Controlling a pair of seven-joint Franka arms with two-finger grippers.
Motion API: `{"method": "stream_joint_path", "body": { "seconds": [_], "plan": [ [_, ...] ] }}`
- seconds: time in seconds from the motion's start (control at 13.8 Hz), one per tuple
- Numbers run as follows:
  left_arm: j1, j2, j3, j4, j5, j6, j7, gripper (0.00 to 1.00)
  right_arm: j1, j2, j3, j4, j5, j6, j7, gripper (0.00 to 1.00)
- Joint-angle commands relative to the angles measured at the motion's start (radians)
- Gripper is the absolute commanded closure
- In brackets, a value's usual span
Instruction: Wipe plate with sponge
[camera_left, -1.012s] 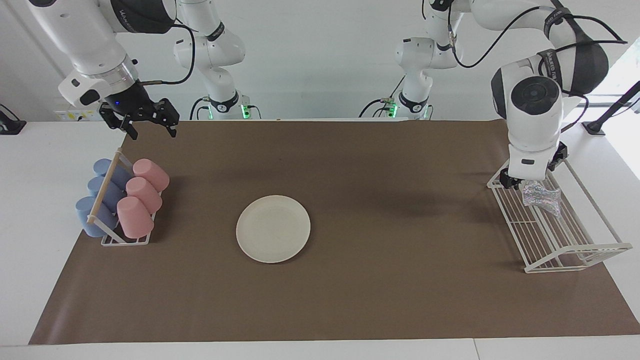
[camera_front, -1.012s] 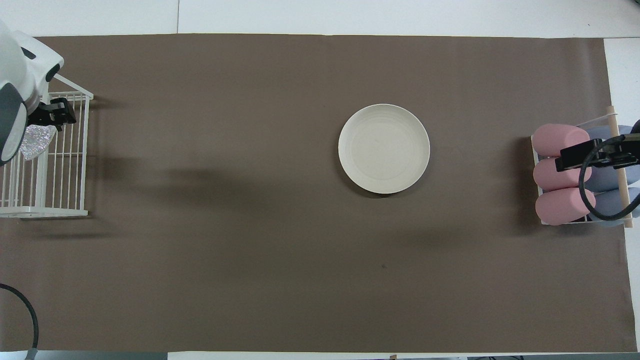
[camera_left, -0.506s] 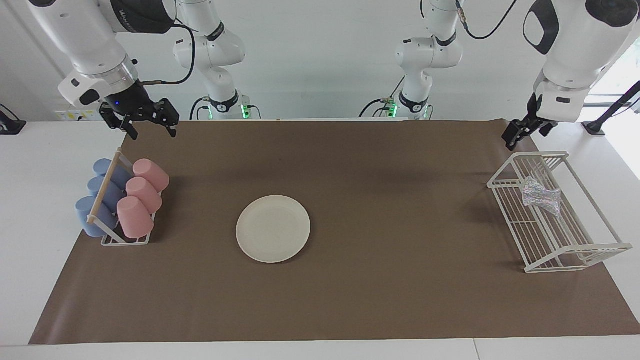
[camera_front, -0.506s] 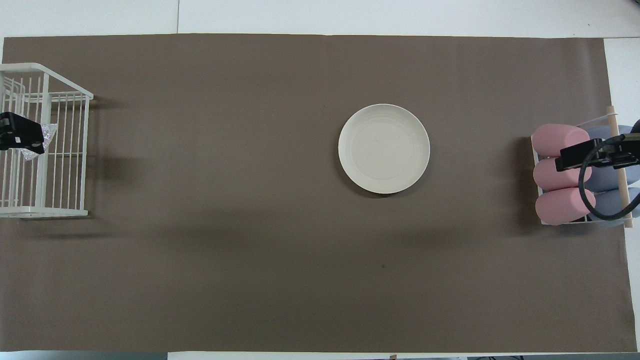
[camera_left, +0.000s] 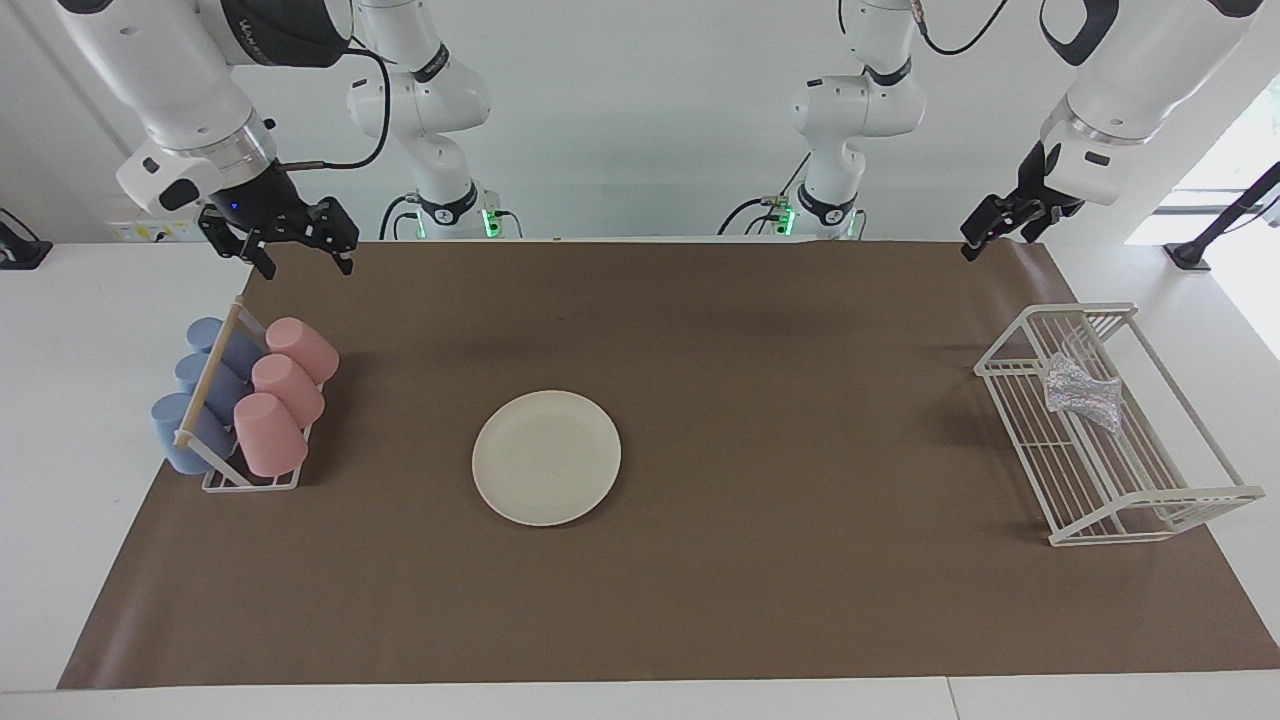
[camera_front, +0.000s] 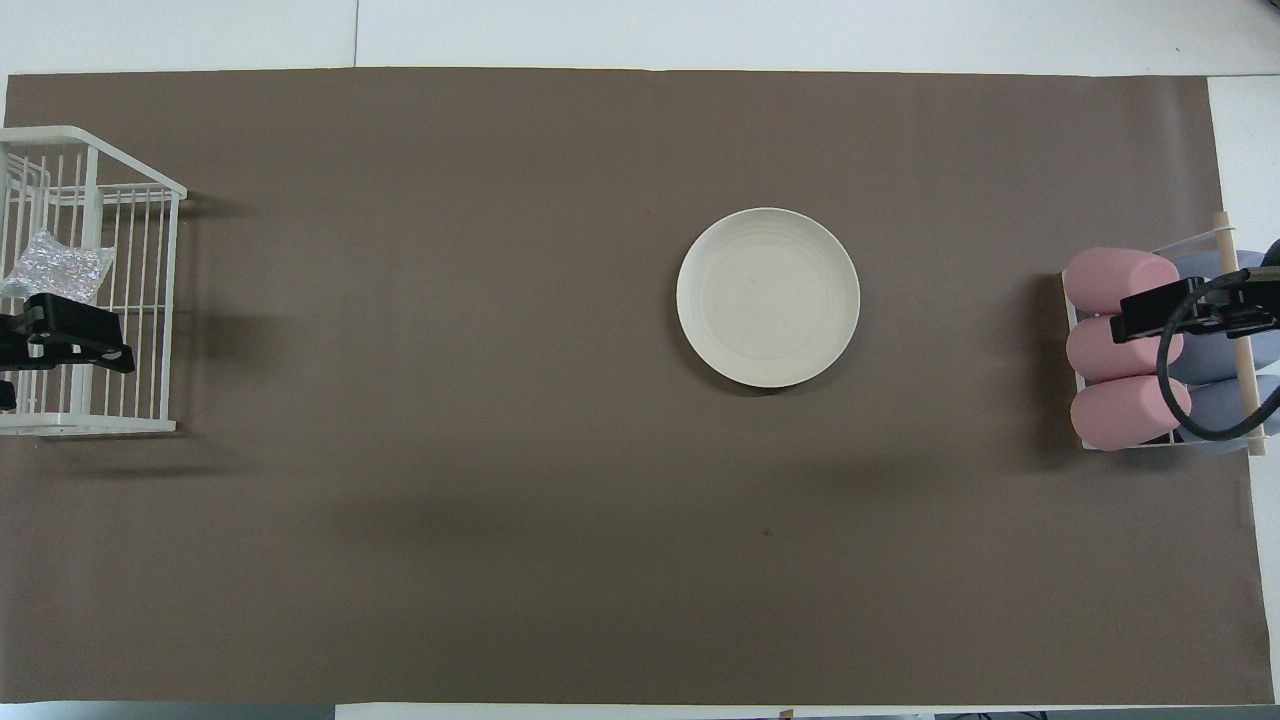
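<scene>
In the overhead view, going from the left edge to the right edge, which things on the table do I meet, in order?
White wire rack holding the sponge → plate → pink cups → blue cups.

Legible text: none. Dark band on the right arm (camera_left: 280, 25), upper link: white lettering present, too small and foreshortened to read. Plate (camera_left: 546, 457), sponge (camera_left: 1080, 395), cups (camera_left: 270, 400) and wire racks (camera_left: 1150, 500): no labels, numbers or signs visible.
</scene>
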Motion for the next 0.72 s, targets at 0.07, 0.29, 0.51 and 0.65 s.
{"method": "stream_joint_path", "body": {
  "seconds": [0.07,0.29,0.51,0.65],
  "plan": [
    [0.073,0.036,-0.067,0.029,-0.018,0.062,0.028,0.0,0.004,-0.004,0.003,-0.001,-0.01,0.009,0.032,0.0],
    [0.047,0.045,-0.073,0.056,-0.011,0.042,0.11,0.0,0.004,-0.004,0.003,-0.001,-0.01,0.008,0.032,0.0],
    [0.021,0.042,-0.053,0.051,-0.012,0.03,0.113,0.0,0.004,-0.004,0.003,-0.001,-0.009,0.008,0.032,0.0],
    [0.021,0.041,-0.056,0.051,-0.012,0.03,0.113,0.0,0.004,-0.004,0.003,-0.001,-0.009,0.008,0.032,0.0]
  ]
}}
